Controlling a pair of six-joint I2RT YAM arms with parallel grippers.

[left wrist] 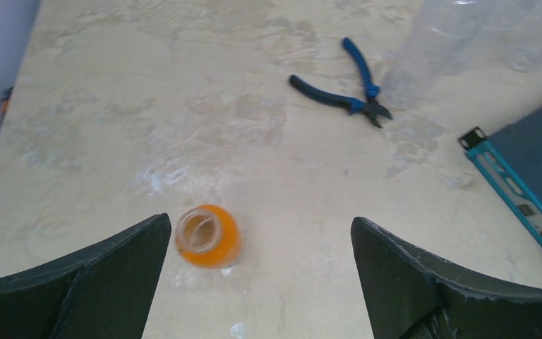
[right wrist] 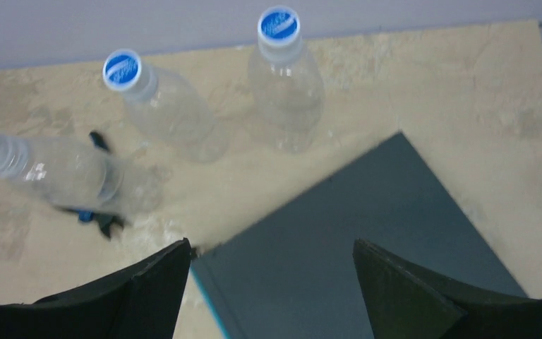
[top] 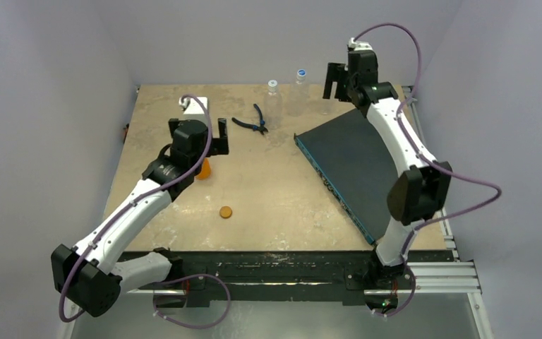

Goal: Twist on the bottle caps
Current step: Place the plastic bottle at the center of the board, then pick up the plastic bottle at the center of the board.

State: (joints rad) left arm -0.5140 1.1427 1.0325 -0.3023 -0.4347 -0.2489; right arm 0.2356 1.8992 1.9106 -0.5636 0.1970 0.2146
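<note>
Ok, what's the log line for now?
left gripper open, empty | right gripper open, empty | orange bottle uncapped | orange cap on table

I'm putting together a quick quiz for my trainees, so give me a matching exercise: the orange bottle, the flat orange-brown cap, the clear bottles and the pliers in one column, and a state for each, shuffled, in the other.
Column one
1. orange bottle
2. orange-brown cap
3. clear bottles
4. pliers

Column two
A. standing, capped
B. blue handles, lying flat
C. small disc lying loose on its own
D. mouth open, uncapped

Pairs: 1-D, 2-C, 3-A, 4-B
</note>
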